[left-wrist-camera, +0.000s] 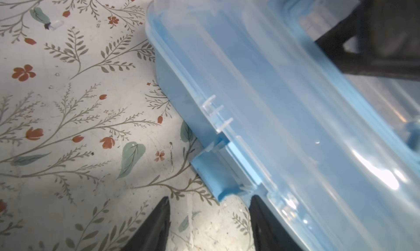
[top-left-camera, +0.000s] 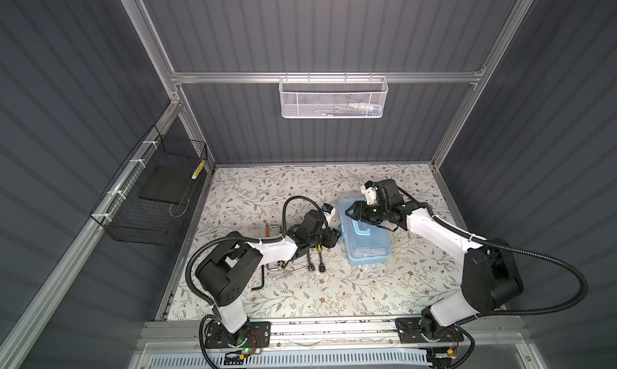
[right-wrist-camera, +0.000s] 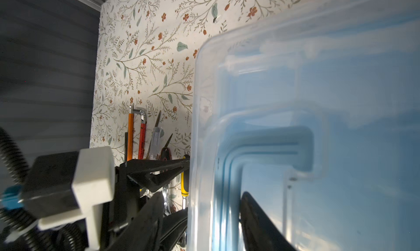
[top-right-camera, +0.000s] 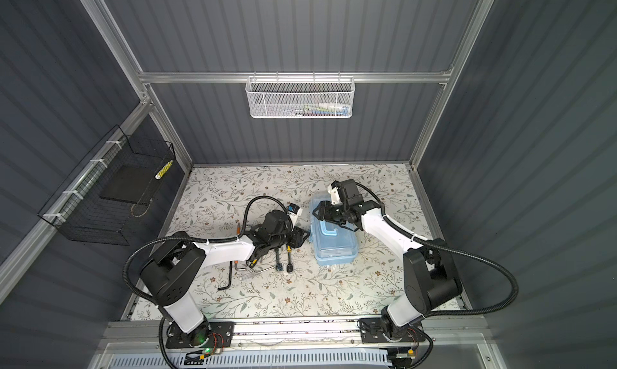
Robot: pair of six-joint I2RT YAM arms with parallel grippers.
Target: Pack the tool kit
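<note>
The tool kit's light blue box [top-left-camera: 367, 247] with clear lid and blue handle [top-left-camera: 365, 231] lies right of centre on the floral table in both top views. My left gripper [top-left-camera: 335, 237] [left-wrist-camera: 211, 199] is open at the box's left side, one finger against the wall beside a blue latch tab [left-wrist-camera: 213, 177], with only table between the fingers. My right gripper [top-left-camera: 348, 212] [right-wrist-camera: 202, 196] is open and straddles the lid's far left edge [right-wrist-camera: 200, 125] without clamping it. Loose screwdrivers, ratchets [top-left-camera: 312, 263] and hex keys [top-left-camera: 263, 280] lie left of the box, partly hidden under the left arm.
A white mesh basket [top-left-camera: 334, 98] hangs on the back rail. A black wire basket [top-left-camera: 150, 197] is fixed to the left wall. More tools [right-wrist-camera: 141, 134] lie beyond the left gripper near the left wall. A small clear bit [left-wrist-camera: 55, 25] lies on the table.
</note>
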